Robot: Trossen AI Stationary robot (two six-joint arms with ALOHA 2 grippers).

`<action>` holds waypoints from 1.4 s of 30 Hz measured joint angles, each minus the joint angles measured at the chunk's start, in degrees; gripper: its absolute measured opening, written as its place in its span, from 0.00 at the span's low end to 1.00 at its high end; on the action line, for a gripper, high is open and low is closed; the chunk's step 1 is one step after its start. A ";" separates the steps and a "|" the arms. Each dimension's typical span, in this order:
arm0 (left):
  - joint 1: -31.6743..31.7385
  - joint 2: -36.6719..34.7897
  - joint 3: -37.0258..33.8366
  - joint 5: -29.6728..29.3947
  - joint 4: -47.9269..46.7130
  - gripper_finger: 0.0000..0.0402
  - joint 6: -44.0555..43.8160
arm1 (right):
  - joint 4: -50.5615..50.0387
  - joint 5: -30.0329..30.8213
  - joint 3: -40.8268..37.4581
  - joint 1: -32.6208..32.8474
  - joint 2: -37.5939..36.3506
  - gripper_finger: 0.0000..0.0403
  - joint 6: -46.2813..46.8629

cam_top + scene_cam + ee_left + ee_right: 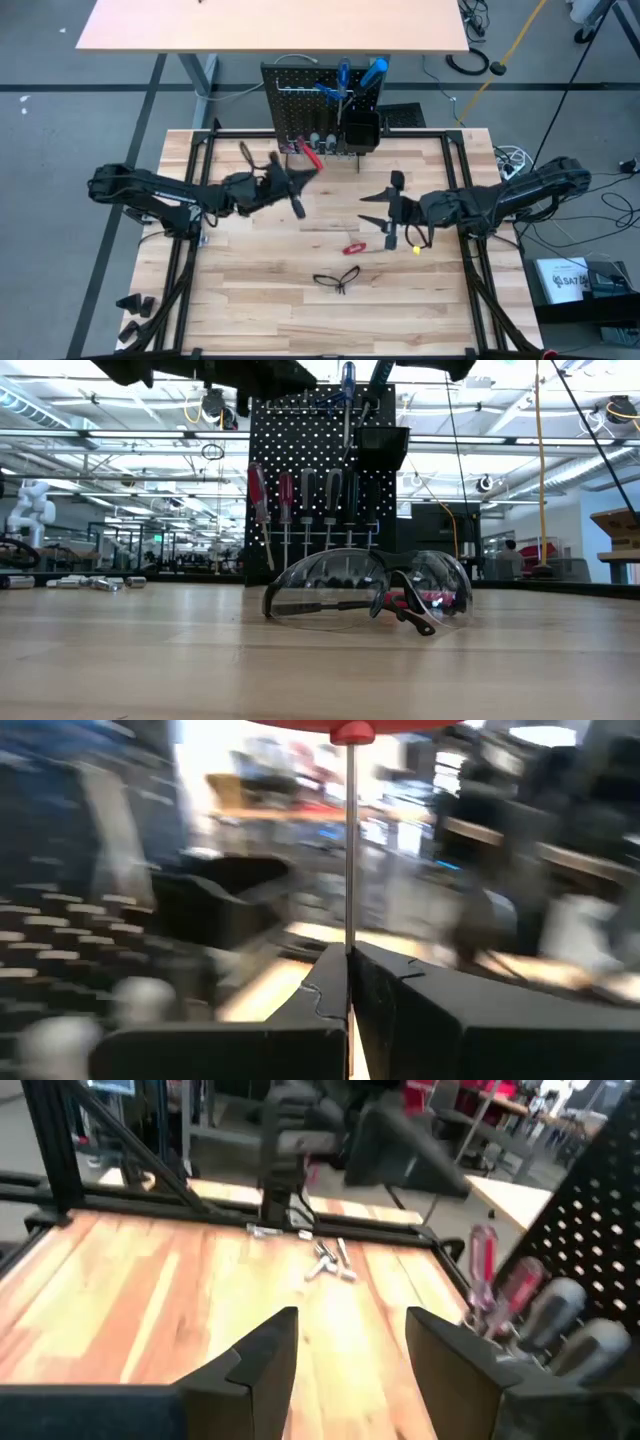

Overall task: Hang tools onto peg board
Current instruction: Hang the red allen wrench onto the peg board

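While your left hand [300,172] is sitting just in front of the upright black perforated metal peg board [300,95], it is clamping the thin silver shaft of a red-handled screwdriver [308,155]. In the left wrist view you are seeing both fingers [300,1010] pressed tight on that shaft [349,840], with the red handle at the far end. From above, the screwdriver is being held tilted in the air, its handle pointing toward the board's foot and close to it; you cannot tell whether it is touching.

Your right hand [388,213] is hovering over the light wooden slatted table [250,300], right of centre and well apart from the board. Its fingers [262,1355] are standing part open and carrying nothing.

Black-framed clear-lens safety glasses [337,279] are lying on the table near the front edge, centre. A small red tool [353,248] is lying between the glasses and the right hand.

On the board, a row of red-, clear- and grey-handled screwdrivers [310,500] is hanging side by side. Two blue-handled screwdrivers [358,72] are standing by the square black bin [360,130] fixed to the board's right part. Small silver metal pieces [328,1262] are lying on the table's left side.
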 joint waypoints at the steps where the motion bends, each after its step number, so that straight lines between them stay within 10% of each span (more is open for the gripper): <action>1: 0.35 -0.03 0.05 -2.48 1.23 0.01 0.97 | -0.65 0.01 0.00 0.00 -0.60 0.44 0.05; 17: 12.96 6.32 16.21 -7.36 -9.41 0.00 0.08 | -4.84 0.14 -0.02 -0.04 0.66 0.43 -1.54; 42: 20.74 10.81 17.95 -5.98 -9.42 0.00 -3.80 | -5.64 -0.22 -0.02 -0.93 0.67 0.43 -1.78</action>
